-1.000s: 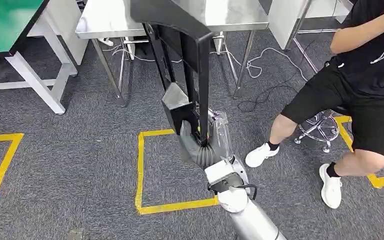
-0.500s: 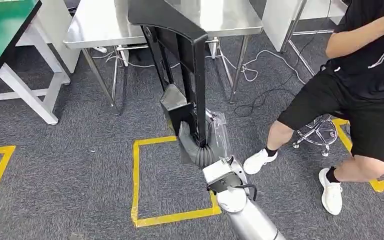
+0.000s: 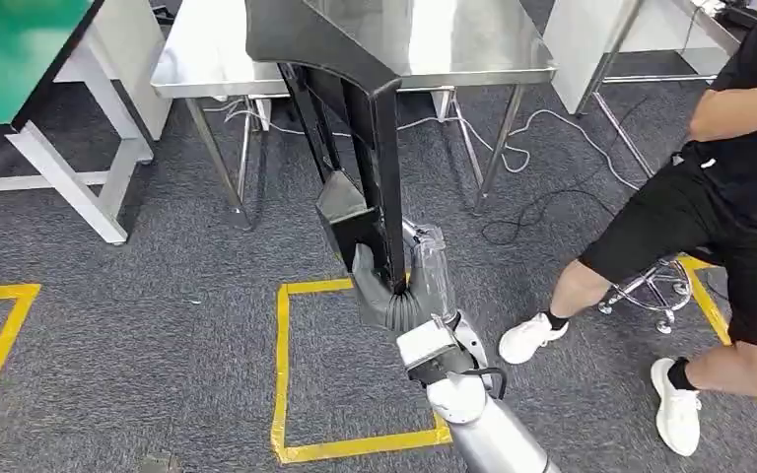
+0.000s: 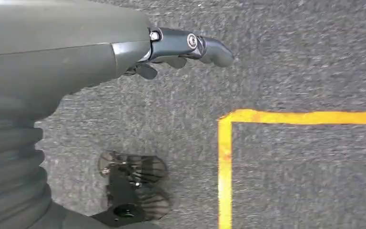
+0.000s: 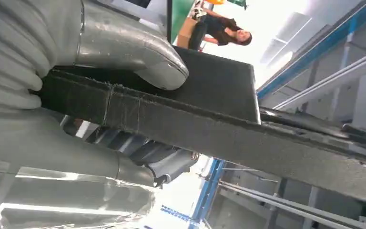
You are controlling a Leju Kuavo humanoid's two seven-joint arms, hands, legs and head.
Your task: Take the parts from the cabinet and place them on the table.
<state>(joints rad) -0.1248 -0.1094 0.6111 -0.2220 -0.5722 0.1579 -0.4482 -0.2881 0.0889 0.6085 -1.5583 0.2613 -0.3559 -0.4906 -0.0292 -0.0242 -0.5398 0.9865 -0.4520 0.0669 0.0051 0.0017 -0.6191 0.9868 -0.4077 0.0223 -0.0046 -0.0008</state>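
- So our right hand (image 3: 394, 296) is wrapped around a big black part (image 3: 355, 118), a long framed piece with a flat top panel and dark bars running down to a boxy end near the hand.
- In the right wrist view we see the thumb (image 5: 138, 52) pressed on one face of the part's black edge and the darker fingers (image 5: 167, 162) curled under the other side, so it's a proper grasp.
- The part is up in the air over the grey carpet (image 3: 158, 296), tilted, and its upper end overlaps the near edge of the steel table (image 3: 473, 39) from the head view. We can't tell if it's touching the table or just in front of it.
- Our left hand (image 4: 124, 52) hangs over the carpet with nothing in it, fingers (image 4: 205, 45) loosely bent and apart.
- Yellow tape (image 3: 281, 365) marks a square on the carpet right under our right arm.
- A person (image 3: 739, 177) in black shorts and white shoes sits on a stool (image 3: 651, 291) near the table's right corner.
- A green-topped bench (image 3: 10, 49) sits off the table's left edge.
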